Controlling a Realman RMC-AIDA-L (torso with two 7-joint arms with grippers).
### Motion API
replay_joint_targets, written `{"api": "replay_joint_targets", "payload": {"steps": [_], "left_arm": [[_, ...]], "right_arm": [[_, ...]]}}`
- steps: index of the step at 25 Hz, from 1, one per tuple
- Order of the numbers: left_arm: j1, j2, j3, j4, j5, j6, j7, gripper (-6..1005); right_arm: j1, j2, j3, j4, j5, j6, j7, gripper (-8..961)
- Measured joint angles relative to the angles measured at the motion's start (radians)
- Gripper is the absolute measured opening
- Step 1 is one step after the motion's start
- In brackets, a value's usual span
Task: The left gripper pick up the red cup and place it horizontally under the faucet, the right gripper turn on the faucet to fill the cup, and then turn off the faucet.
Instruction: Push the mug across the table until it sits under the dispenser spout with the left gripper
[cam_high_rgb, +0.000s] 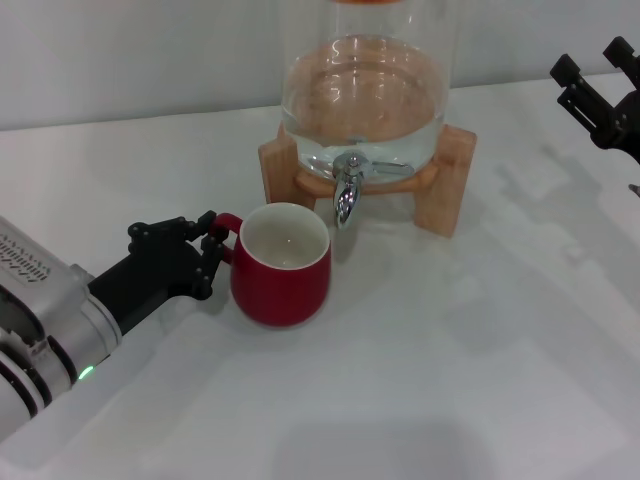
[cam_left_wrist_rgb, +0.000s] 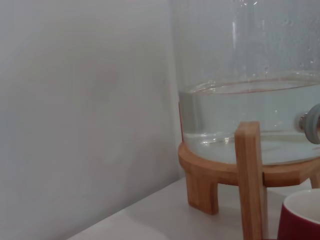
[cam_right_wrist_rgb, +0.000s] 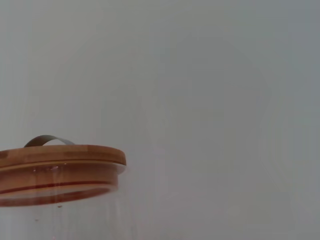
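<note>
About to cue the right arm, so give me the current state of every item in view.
red cup: upright on the table, empty, beside the spout.
faucet: no water running.
glass dispenser: partly filled, on its wooden stand.
left gripper: closed on the cup's handle.
right gripper: open, raised at the far right.

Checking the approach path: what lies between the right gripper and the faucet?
In the head view, only bare white table and the stand's right wooden leg separate the right gripper from the faucet.

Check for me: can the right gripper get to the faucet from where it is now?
Probably yes. The right gripper hangs high beside the dispenser, and bare table lies before the faucet. The red cup sits just left of the spout.
</note>
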Motion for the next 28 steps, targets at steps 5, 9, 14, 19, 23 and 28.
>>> {"api": "replay_joint_targets", "payload": {"steps": [5,9,14,19,23,28], "left_arm": [[-0.011,0.0,0.009,0.001,0.001,0.006,0.0,125],[-0.018,0.0,0.021,0.0,0.001,0.007,0.0,125],[-0.019,-0.002,0.033,-0.006,0.001,0.007,0.0,124],[-0.025,-0.002,0.054,-0.008,0.001,0.007,0.0,124],[-0.031,-0.003,0.072,-0.009,0.001,0.008,0.0,124],[-0.035,-0.003,0.077,-0.009,0.001,0.017,-0.001,124]], "right_arm": [[0.002,0.0,-0.003,-0.009,0.0,0.0,0.0,833],[0.005,0.001,-0.006,-0.012,0.0,0.0,0.0,833],[0.005,0.001,-0.007,-0.012,0.0,0.0,0.002,833],[0.004,0.002,-0.014,-0.012,0.0,0.0,0.004,833],[0.003,0.002,-0.017,-0.012,0.0,0.0,0.006,833],[0.001,0.002,-0.024,-0.012,0.0,-0.002,0.006,833]]}}
